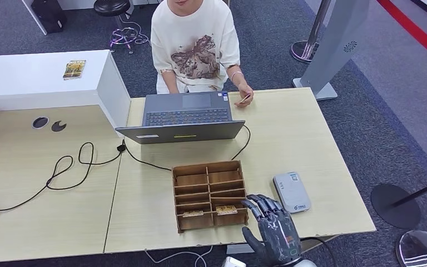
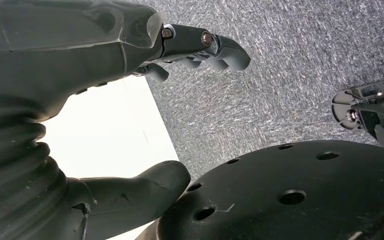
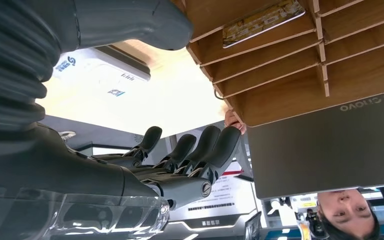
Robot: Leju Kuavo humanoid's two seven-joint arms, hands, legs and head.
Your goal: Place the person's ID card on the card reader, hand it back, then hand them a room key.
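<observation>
On the pale wooden counter point(image 1: 311, 144) the ID card point(image 1: 245, 98) is pinched in the person's hand point(image 1: 244, 95) at the far edge beside the laptop point(image 1: 184, 117), well beyond the right hand point(image 1: 271, 228), whose empty fingers point(image 1: 264, 204) are spread between the wooden key rack point(image 1: 208, 194) and the card reader point(image 1: 291, 192).

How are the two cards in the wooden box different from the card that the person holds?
The two cards in the wooden organizer stand upright in its nearest compartments, one on the left, one on the right; the person's card is tilted, pinched in a hand beside the laptop. The organizer cards show yellowish print; the person's looks darker. All three are small and thin.
</observation>
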